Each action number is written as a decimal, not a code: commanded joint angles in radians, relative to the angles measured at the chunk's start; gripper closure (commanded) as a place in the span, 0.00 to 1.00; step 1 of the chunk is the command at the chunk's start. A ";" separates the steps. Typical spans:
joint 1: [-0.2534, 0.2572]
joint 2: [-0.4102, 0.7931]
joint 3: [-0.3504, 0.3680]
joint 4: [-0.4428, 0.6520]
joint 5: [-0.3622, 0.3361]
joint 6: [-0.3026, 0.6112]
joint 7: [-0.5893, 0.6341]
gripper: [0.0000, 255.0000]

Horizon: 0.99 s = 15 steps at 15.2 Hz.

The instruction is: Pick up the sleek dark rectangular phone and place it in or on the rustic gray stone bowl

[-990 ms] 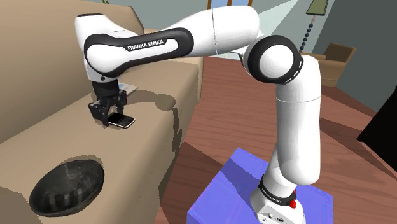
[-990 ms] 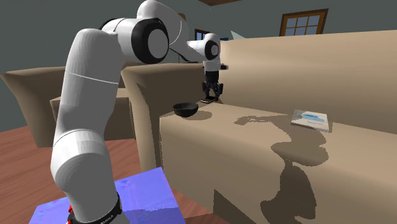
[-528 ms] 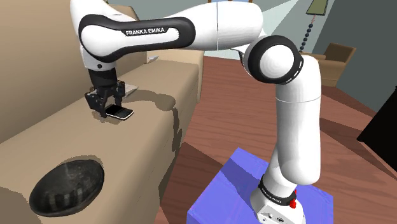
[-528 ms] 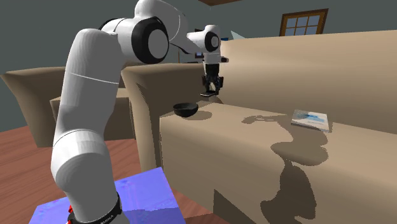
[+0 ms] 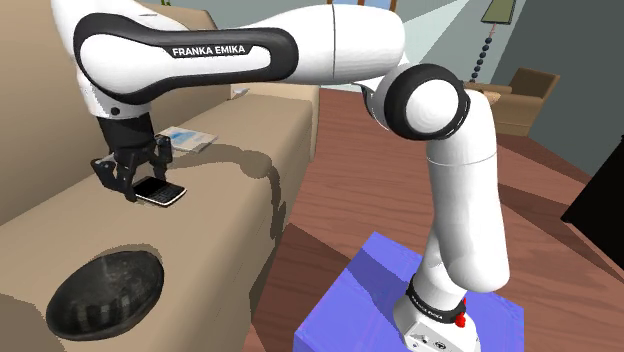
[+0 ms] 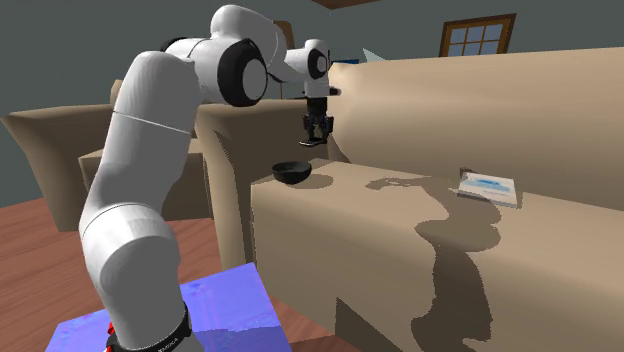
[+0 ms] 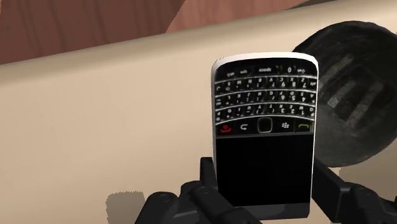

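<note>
My gripper is shut on a black keypad phone and holds it in the air above the tan sofa seat. In the wrist view the phone stands clasped between the black fingers, keypad facing the hand. The dark grey stone bowl rests on the seat nearer the shoulder camera, below and to the left of the phone. In the second exterior view the gripper hangs above and slightly right of the bowl. In the wrist view the bowl lies just beyond the phone's side.
A white-and-blue booklet lies on the sofa seat past the gripper; the booklet also appears in the second exterior view. The sofa back rises behind. My blue stand sits on the wooden floor.
The gripper has carried the phone up off the seat and toward the shoulder view's left, closer to the bowl. The phone stayed clasped throughout.
</note>
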 commanded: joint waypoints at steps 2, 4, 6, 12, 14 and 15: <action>0.068 0.069 0.010 0.107 -0.028 -0.044 0.065 1.00; 0.115 0.113 0.015 0.177 -0.045 -0.072 0.103 1.00; 0.166 0.167 0.017 0.263 -0.064 -0.107 0.139 1.00; 0.264 0.280 0.013 0.426 -0.098 -0.159 0.196 1.00; 0.252 0.264 0.015 0.370 -0.094 -0.120 0.200 1.00; 0.247 0.258 0.016 0.344 -0.093 -0.102 0.202 1.00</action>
